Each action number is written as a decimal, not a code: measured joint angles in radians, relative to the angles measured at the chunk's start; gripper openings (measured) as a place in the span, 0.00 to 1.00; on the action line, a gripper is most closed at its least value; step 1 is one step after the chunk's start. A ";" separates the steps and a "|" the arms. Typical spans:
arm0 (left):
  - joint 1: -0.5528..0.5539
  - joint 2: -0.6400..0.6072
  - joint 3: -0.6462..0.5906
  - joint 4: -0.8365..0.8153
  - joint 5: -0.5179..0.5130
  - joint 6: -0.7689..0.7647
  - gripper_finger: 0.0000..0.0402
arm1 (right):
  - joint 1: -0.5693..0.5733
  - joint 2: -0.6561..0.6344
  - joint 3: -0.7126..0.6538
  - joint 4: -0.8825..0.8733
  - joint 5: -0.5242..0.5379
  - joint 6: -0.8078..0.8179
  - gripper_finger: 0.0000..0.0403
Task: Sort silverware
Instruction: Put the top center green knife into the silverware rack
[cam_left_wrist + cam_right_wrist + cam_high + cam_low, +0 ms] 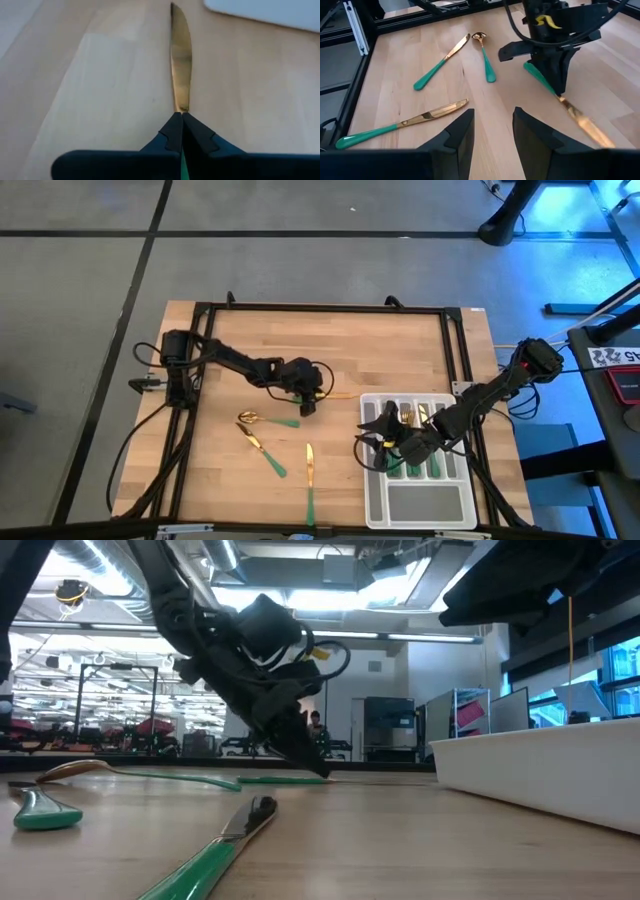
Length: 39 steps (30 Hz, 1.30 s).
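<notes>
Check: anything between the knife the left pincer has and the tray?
Nothing visible. The left pincer is shut on the knife, and only bare table lies between it and the tray. The right pincer hovers open over the tray's near-side slots and could crowd the drop.

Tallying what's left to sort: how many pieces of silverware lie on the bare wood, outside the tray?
4: knife pinched in the left gripper's fingers, spoon, and two knives lying free.
</notes>
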<state>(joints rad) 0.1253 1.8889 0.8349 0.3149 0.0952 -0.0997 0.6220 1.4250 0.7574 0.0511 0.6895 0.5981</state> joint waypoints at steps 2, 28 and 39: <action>-0.013 -0.001 0.000 0.017 -0.020 -0.003 0.01 | 0.000 0.000 0.000 0.000 0.000 0.003 0.33; -0.116 -0.098 0.000 0.061 -0.220 -0.058 0.00 | 0.000 0.000 0.000 0.000 0.008 0.007 0.33; -0.146 -0.098 -0.279 0.634 -0.282 -0.121 0.00 | 0.000 0.000 0.000 -0.001 0.010 0.006 0.33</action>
<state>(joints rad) -0.0204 1.7912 0.5556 0.9485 -0.1867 -0.2205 0.6216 1.4250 0.7574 0.0505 0.6991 0.6044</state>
